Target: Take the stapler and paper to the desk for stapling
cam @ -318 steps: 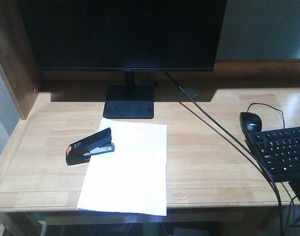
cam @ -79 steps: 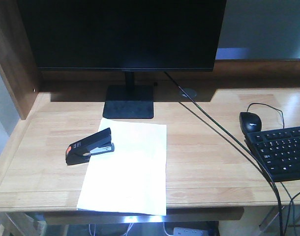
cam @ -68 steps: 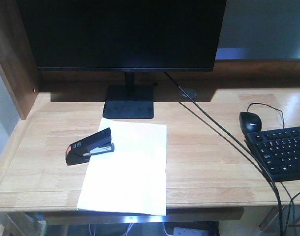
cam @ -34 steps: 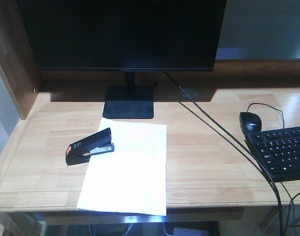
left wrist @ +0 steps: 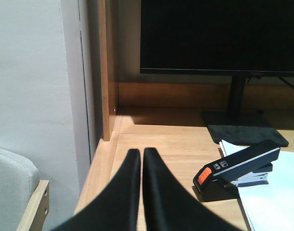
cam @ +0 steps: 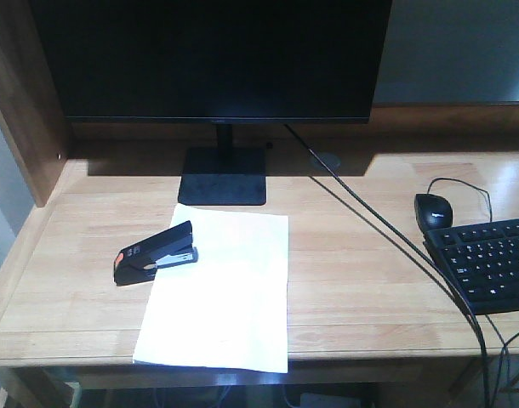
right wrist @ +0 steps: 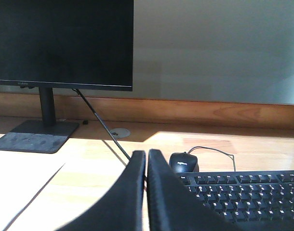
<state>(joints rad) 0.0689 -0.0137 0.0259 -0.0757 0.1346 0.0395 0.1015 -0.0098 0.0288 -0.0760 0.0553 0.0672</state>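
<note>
The black stapler with an orange-red patch lies on the light-wood desk, its front end over the top left corner of the white paper. In the left wrist view the stapler is ahead and to the right of my left gripper, which is shut and empty, at the desk's left front edge. My right gripper is shut and empty, low in front of the mouse and keyboard; the paper shows at its left. Neither gripper shows in the front view.
A black monitor on a stand is behind the paper. A cable runs diagonally to the front right. The mouse and keyboard sit at the right. A raised wooden side panel bounds the left.
The view has not shifted: the bright strip and power strip under the desk's front edge have only grown dimmer. Stapler and paper have not moved.
</note>
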